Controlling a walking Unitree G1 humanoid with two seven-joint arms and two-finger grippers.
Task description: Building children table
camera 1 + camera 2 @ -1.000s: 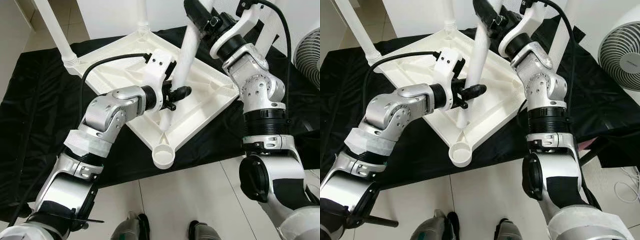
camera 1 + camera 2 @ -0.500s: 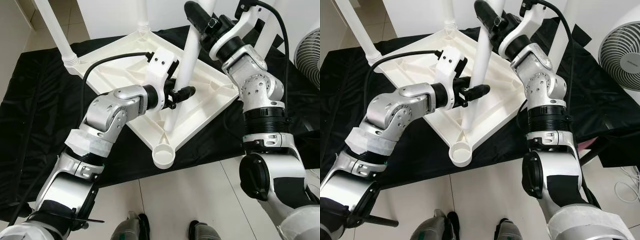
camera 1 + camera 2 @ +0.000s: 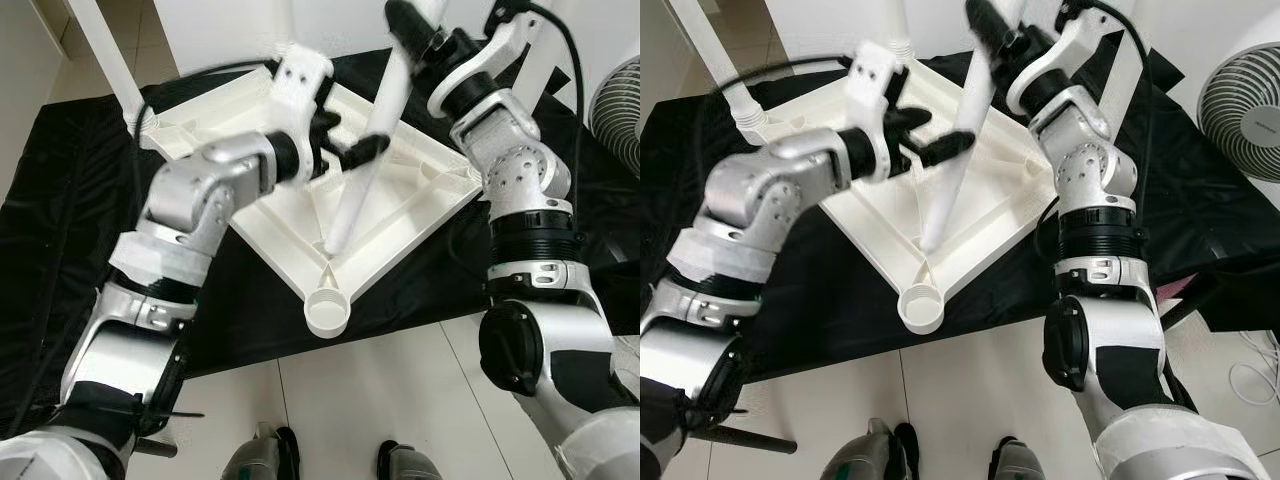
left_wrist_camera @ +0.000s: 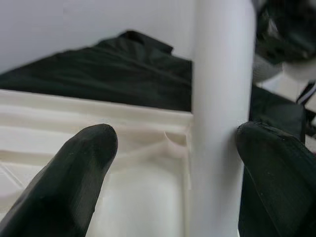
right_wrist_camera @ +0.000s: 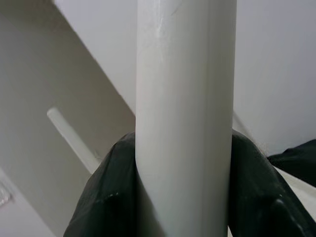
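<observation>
I see my right gripper (image 3: 408, 22) clamping the white leg (image 3: 365, 150) above the upturned tabletop (image 3: 420, 190), my left gripper (image 3: 350, 148) spread around it.

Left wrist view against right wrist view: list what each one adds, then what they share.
Left wrist view: the left pincer open, one finger against the white leg, the other apart from it; behind, the upturned tabletop with its ribbed underside, and the black cloth. Right wrist view: the right pincer shut on the white leg, a pale wall behind. Shared: the white leg itself.
</observation>
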